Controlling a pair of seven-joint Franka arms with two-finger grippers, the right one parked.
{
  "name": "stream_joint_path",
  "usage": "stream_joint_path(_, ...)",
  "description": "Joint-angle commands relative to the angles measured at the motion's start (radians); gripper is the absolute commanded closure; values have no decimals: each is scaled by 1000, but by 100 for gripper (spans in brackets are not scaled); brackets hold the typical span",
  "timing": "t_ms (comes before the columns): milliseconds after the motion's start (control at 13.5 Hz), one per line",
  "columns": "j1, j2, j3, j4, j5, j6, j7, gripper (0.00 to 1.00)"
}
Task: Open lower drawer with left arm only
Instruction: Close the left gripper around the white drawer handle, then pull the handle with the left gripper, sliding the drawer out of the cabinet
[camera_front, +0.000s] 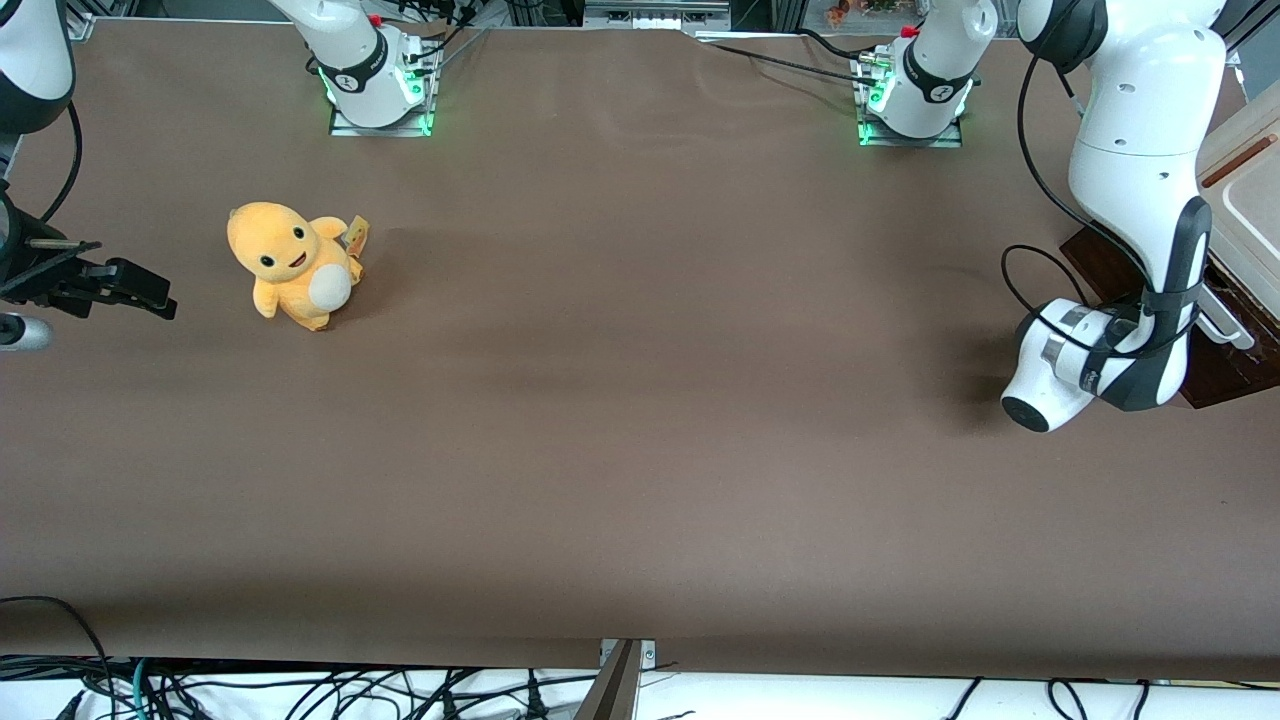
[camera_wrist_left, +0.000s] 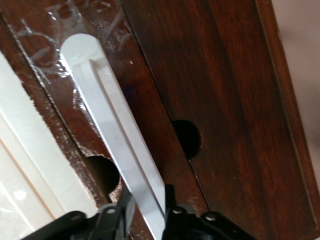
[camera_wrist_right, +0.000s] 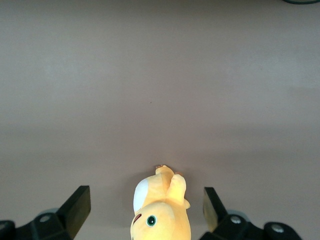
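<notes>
- The wide brown cloth-covered surface (camera_front: 640, 420) carries a small cream-topped cabinet (camera_front: 1243, 170) at the working arm's end
- The large white jointed left arm (camera_front: 1140, 200) bends down in front of that cabinet
- The lower drawer (camera_wrist_left: 235, 100), with its dark brown wooden front, appears shut
- Its white bar handle (camera_wrist_left: 115, 135) runs lengthwise straight into the black two-finger claw (camera_wrist_left: 147, 212), whose fingers sit either side of the bar, apparently clenched on it
- Judging by this, the pull should go straight away from the front, square to the bar

A brown table (camera_front: 640, 450) fills the view, black cables (camera_front: 300, 690) along its near edge.
</notes>
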Motion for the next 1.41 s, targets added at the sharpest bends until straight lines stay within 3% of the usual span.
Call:
stream_joint_path(0,-8,8,-1,5,20,0,21,100)
stream_joint_path(593,-110,83,-5,103,-8,-59,29,100)
stream_joint_path(889,-136,86,-5,161,-72,-66,53,100)
stream_joint_path(1333,-171,84,-7,190,-103,-79,84,100)
